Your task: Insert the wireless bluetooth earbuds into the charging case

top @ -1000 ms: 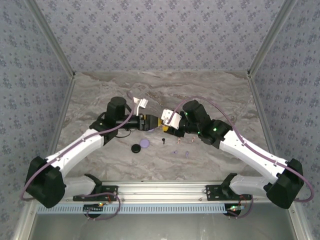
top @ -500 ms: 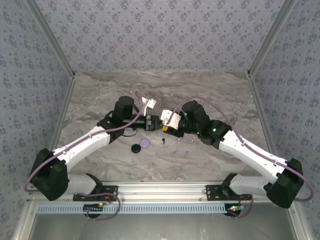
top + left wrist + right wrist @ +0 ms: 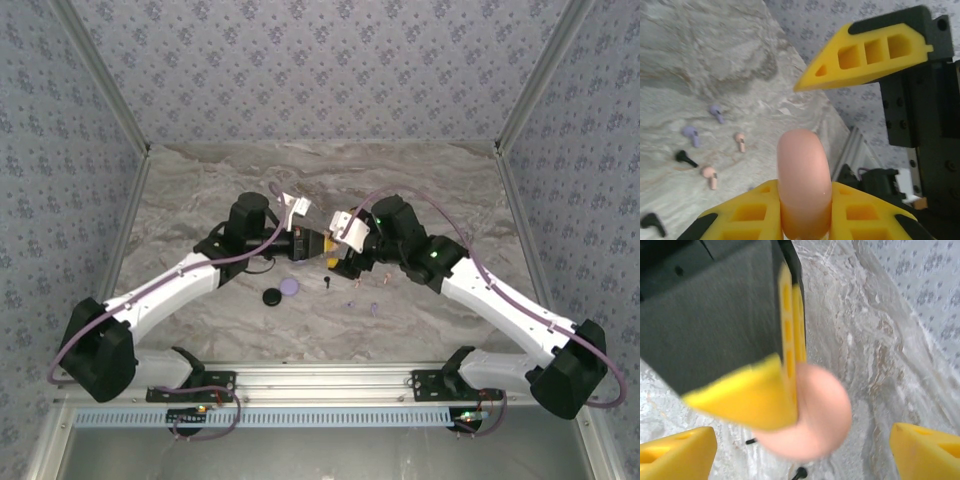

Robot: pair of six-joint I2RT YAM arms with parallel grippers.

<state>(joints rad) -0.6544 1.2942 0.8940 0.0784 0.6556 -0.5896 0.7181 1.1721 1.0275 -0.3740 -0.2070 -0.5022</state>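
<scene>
**Top view:** both arms meet over the middle of the table (image 3: 200, 180), the left gripper (image 3: 316, 243) and right gripper (image 3: 338, 258) close together, and the earbuds (image 3: 327, 284) lie scattered just nearer the bases. **Left wrist:** the left gripper's yellow fingers (image 3: 740, 215) are clamped on the pink case (image 3: 804, 170), held edge-on above the earbuds (image 3: 712, 177) on the table. **Right wrist:** the right gripper's fingers (image 3: 675, 450) stand wide apart, clear of the case (image 3: 815, 415).

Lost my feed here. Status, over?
Left gripper shut on pink case, held above table. Right gripper open, straddling it. Earbuds loose on table. Black and purple cases close.
</scene>
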